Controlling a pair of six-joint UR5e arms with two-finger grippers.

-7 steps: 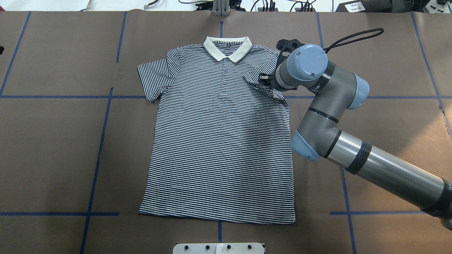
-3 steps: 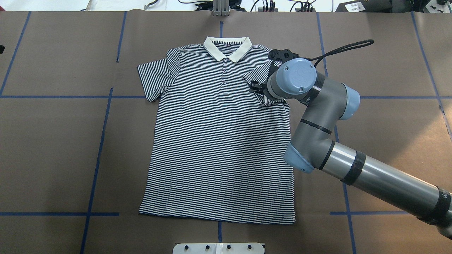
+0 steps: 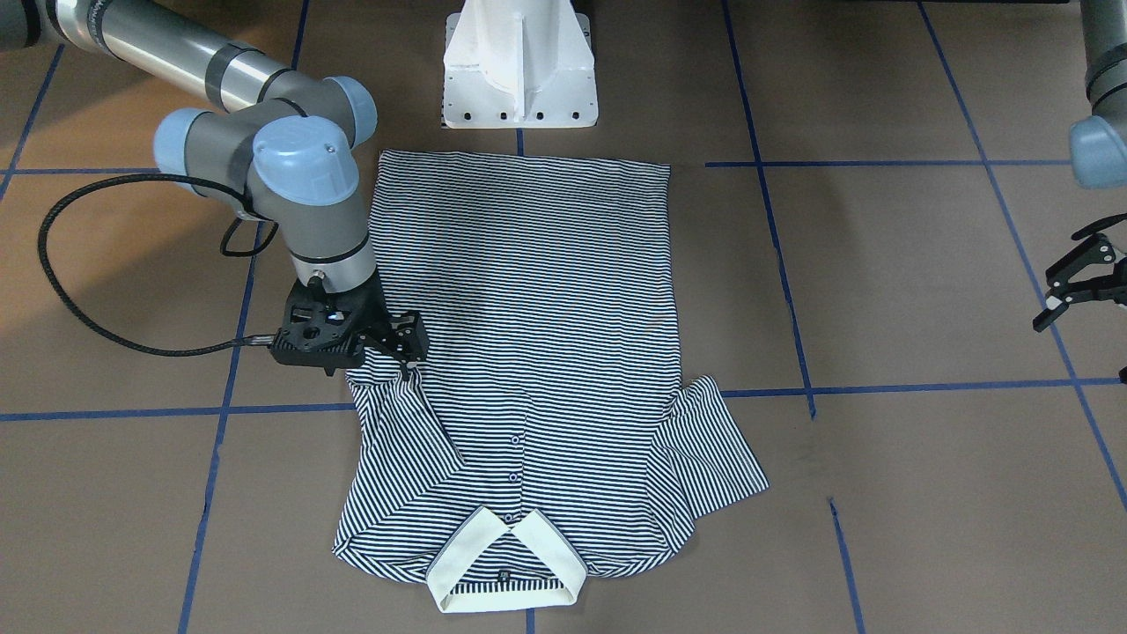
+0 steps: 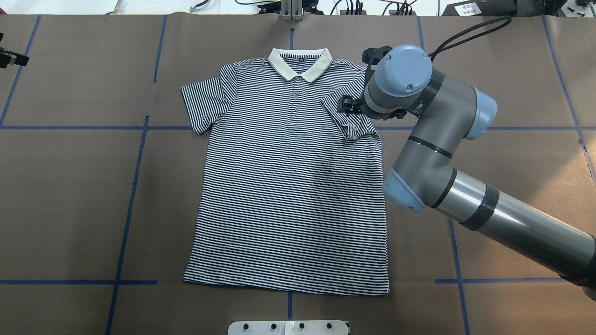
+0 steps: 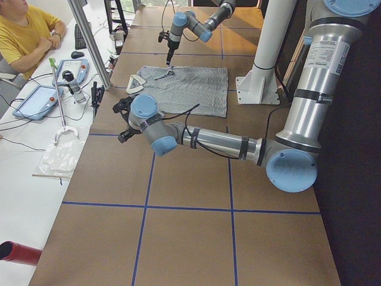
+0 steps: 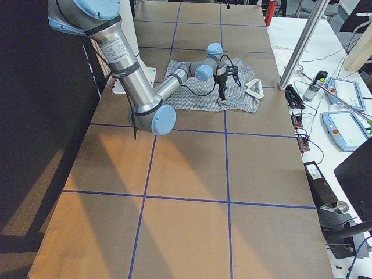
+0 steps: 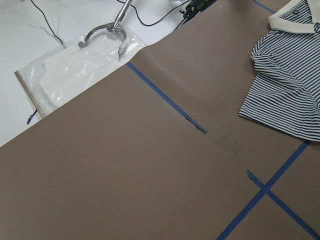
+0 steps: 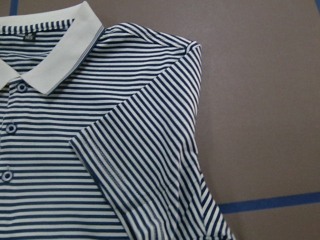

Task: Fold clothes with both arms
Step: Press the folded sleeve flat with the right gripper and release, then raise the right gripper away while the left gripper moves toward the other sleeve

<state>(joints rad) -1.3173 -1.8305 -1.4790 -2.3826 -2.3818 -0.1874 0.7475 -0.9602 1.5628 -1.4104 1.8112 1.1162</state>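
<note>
The striped polo shirt [image 4: 288,186] lies flat on the brown table, face up, cream collar [image 4: 300,63] at the far side. The sleeve [image 8: 130,150] on my right arm's side is folded inward over the chest and lies loose. My right gripper [image 3: 407,348] hovers just above that fold, near the shoulder [image 4: 347,104]; it looks open and the right wrist view shows nothing in it. The other sleeve [image 7: 285,95] is spread out flat. My left gripper [image 3: 1070,282] hangs open well off the shirt, at the table's left side [image 4: 11,58].
The white pedestal base [image 3: 518,66] stands just beyond the shirt's hem. A black cable [image 3: 70,291] loops from the right wrist over the table. Blue tape lines [image 4: 135,186] cross the brown cover. A clear plastic bag [image 7: 85,65] lies past the table's edge, and a person [image 5: 24,33] sits there.
The right gripper carried the sleeve inward over the chest, then let it go and drew back up and outward. The left gripper's tip has come into the overhead view's left edge.
</note>
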